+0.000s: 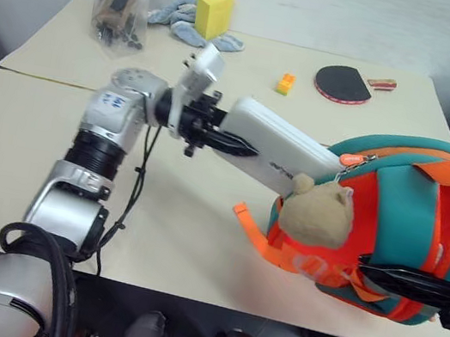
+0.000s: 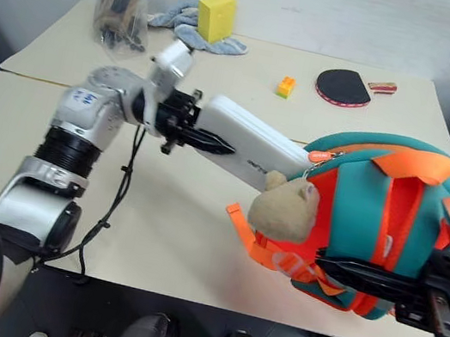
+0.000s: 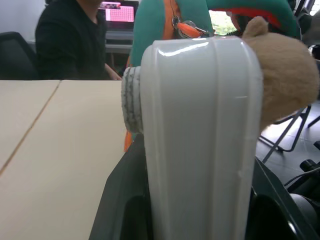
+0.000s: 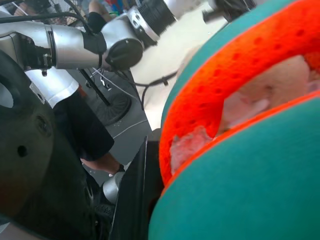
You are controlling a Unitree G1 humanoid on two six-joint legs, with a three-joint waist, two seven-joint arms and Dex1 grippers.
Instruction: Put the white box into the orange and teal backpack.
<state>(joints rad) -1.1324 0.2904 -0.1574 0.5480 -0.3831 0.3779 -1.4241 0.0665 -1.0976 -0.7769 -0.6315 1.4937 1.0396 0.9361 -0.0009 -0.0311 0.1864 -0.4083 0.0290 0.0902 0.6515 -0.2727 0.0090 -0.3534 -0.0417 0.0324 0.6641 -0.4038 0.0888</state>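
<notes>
My left gripper (image 1: 242, 147) is shut on the near end of the white box (image 1: 289, 149) and holds it level above the table, its far end pointing at the orange and teal backpack (image 1: 399, 217). That far end reaches the backpack's top edge by the zip pull, just above the tan plush toy (image 1: 315, 211). In the left wrist view the white box (image 3: 200, 140) stands between my fingers with the plush toy (image 3: 285, 75) behind it. The black fingers of my right gripper (image 2: 371, 277) lie across the backpack's front, shut on its orange strap and fabric.
At the back of the table (image 1: 199, 216) are a yellow sponge block (image 1: 213, 11) on a blue-grey cloth (image 1: 178, 16), a plastic bag of dark items (image 1: 122, 2), a small orange brick (image 1: 285, 83) and a paddle (image 1: 342, 84). A person in black (image 3: 70, 40) sits beyond the table.
</notes>
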